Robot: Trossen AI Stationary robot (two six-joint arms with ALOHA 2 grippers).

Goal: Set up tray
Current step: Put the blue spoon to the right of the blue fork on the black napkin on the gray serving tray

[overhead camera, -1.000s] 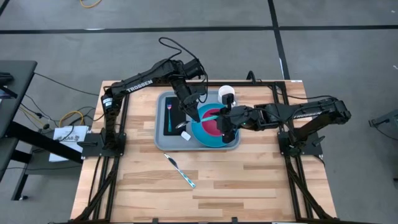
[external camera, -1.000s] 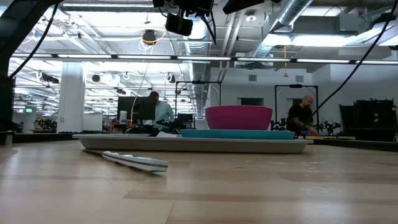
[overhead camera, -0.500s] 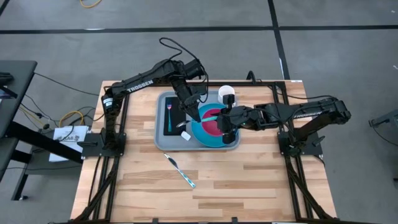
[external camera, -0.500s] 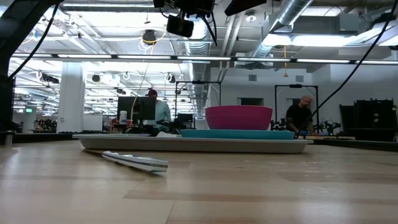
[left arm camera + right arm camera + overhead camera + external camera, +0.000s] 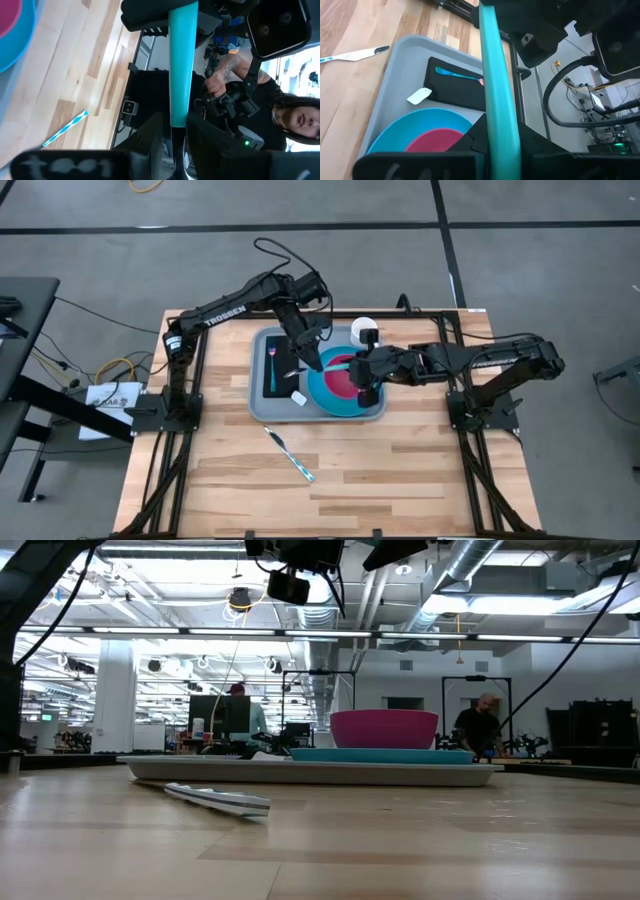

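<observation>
Two grippers up over the tray (image 5: 272, 406), both clear of its floor, meeting over its right half. Right gripper (image 5: 356, 369): clamped on a teal-handled utensil (image 5: 495, 75), handle running straight out between the fingers toward the other arm. Left gripper (image 5: 312, 358): at the far end of that same handle, over the tray's middle; cannot tell whether gripping or let go, with only the handle end seen close in the left wrist view. Directly under the utensil, inside the tray on its right side: blue plate (image 5: 322, 396) with a pink bowl (image 5: 383, 728) sitting on it. Inside the tray on its left side: black napkin (image 5: 455, 86) lying flat, a small teal fork (image 5: 270, 361) on top, lengthwise. Small white tag (image 5: 420, 96) on the tray floor, just beside the napkin's near end and the plate's edge. White cup (image 5: 364, 330) at the tray's far right corner; in or just outside the rim, cannot tell. Tray itself flat on the wooden table (image 5: 400, 470), in the far half, between the two arm bases. Teal-handled knife (image 5: 290, 454) on bare wood on the tray's near side, apart from it, lying diagonal. Beyond the tray in the low view: two people (image 5: 485, 728) at benches well back in the room.
</observation>
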